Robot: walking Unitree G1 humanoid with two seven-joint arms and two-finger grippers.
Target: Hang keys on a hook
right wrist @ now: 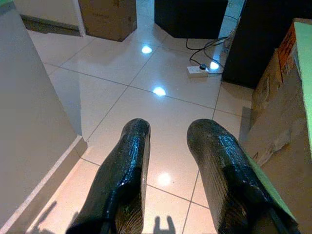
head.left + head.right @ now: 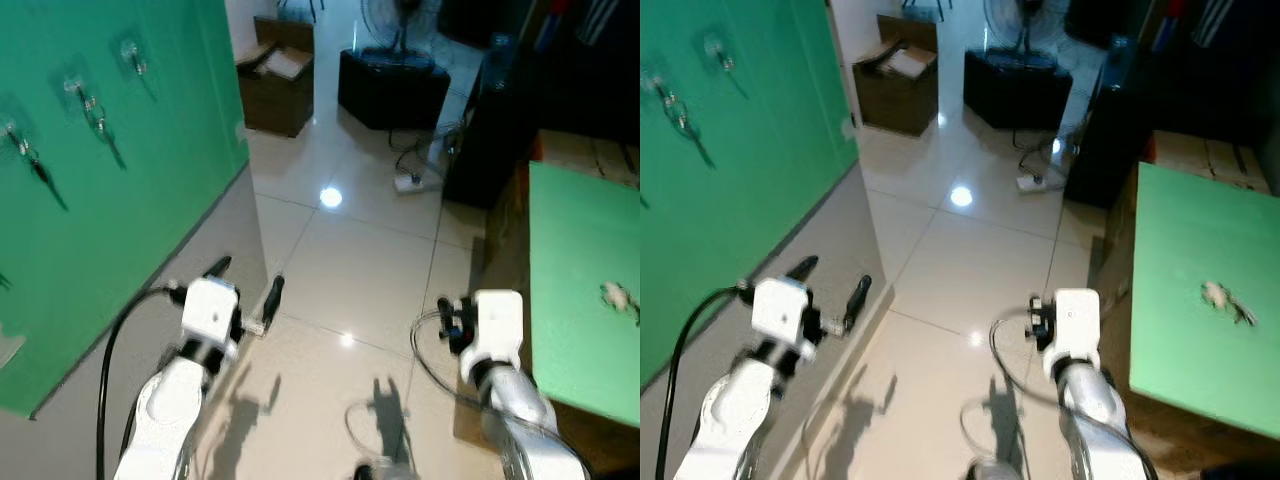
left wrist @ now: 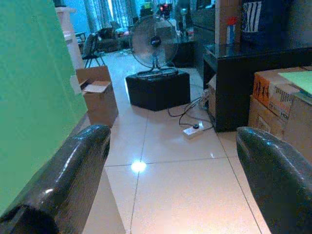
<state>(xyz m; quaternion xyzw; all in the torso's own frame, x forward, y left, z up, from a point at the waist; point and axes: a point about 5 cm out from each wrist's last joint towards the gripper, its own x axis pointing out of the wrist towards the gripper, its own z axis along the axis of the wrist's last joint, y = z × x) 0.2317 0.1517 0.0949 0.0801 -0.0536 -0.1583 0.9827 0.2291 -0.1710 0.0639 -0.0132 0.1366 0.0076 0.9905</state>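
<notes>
The keys [image 2: 619, 296] lie on the green counter [image 2: 575, 300] to the robot's right, well apart from both tools. The left tool [image 2: 245, 283] is spread wide and holds nothing; the right tool [image 1: 170, 165] has its fingers slightly parted, also holding nothing. The hooks [image 2: 132, 57] sit on the green wall [image 2: 110, 190] at left, some already carrying keys. Best to turn right, square up to the counter, and bring the right tool down over the keys before closing.

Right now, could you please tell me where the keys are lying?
The small pale bunch of keys lies on the green tabletop at the robot's right, beyond the right end effector.
</notes>
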